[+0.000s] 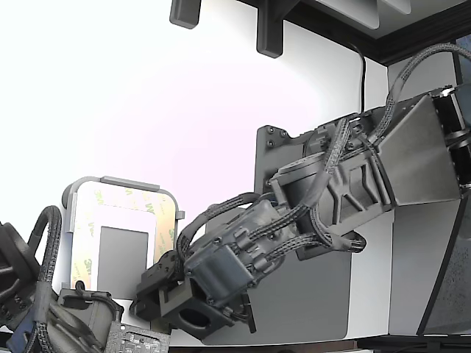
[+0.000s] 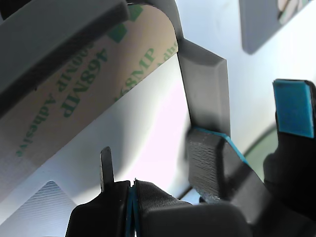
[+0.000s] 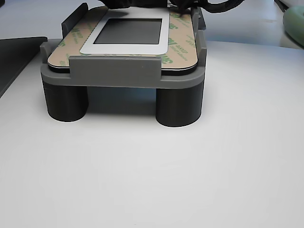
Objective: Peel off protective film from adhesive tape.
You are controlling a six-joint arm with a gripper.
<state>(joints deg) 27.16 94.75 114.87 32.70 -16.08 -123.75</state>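
Wrist view: gripper jaws parted, holding nothing, one ribbed pad touching grey tray wall. Protective film still on adhesive tape, seated in tray. Clear white table beside tray.

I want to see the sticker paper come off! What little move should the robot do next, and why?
Probably ease the gripper onto a rounded corner of the protective film and pinch its edge. The film lies flat all round the frame, nothing lifted yet, and the jaws stand open and empty beside the wall of the grey tray.
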